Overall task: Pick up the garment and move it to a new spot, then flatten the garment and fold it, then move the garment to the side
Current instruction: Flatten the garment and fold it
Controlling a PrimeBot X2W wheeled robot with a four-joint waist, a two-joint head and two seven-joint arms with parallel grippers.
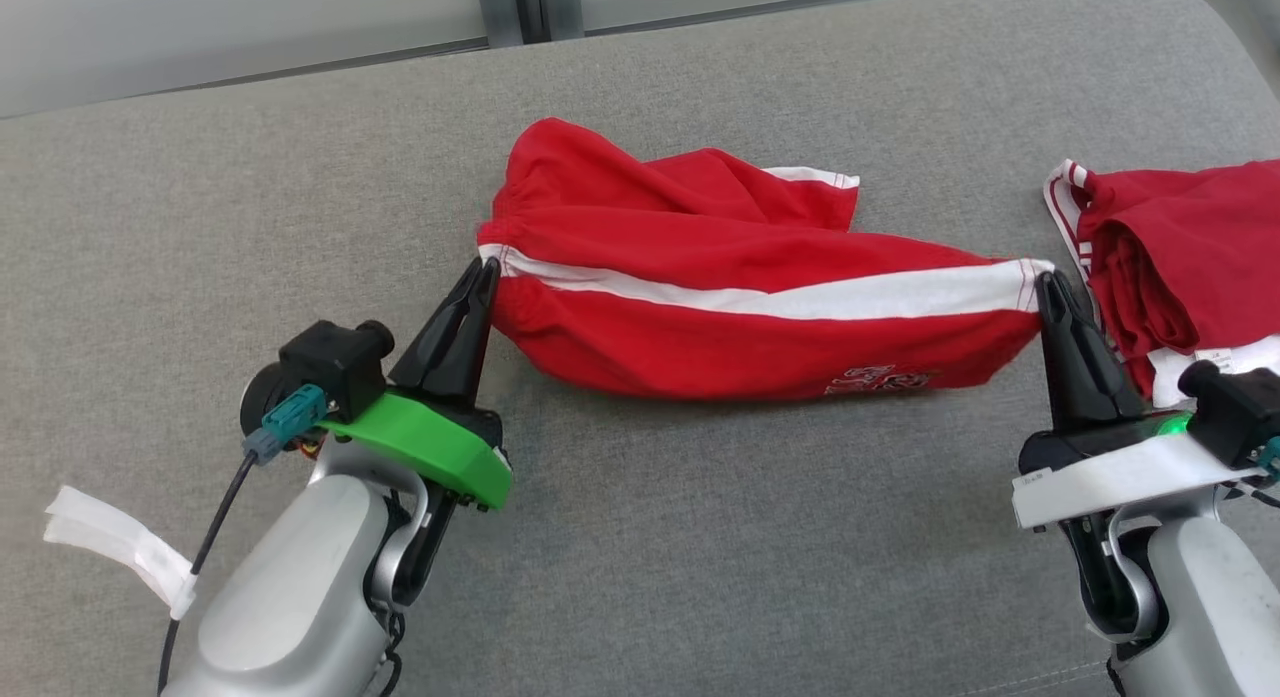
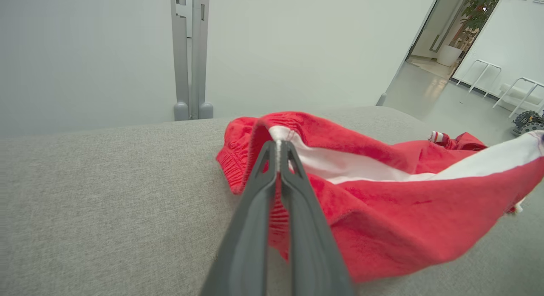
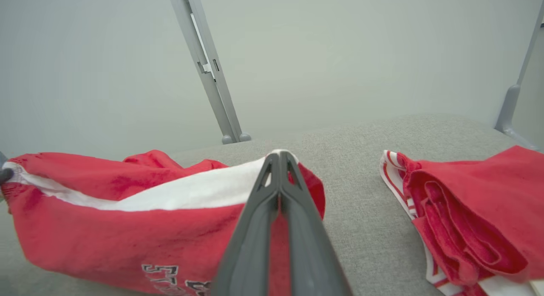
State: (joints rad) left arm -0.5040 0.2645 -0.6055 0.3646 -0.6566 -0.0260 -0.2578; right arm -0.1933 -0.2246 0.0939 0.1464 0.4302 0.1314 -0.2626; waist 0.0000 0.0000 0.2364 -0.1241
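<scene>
Red shorts [image 1: 740, 327] are held stretched over the grey cushion [image 1: 640, 557] at centre. The waistband end is clamped by the left gripper [image 1: 488, 269] at 9 o'clock and the hem end is pinched by the right gripper [image 1: 1047, 279] at 3 o'clock, with the forearms angled up from 7 and 5 o'clock. Another red garment [image 1: 1190, 247] is seen folded at far 3 o'clock.

I see open grey cushion [image 1: 200, 277] to my left and on the near side of the stretched red shorts [image 1: 740, 347]; a second red garment [image 1: 1190, 247] crowds my right gripper [image 1: 1050, 289], just beside it.
</scene>
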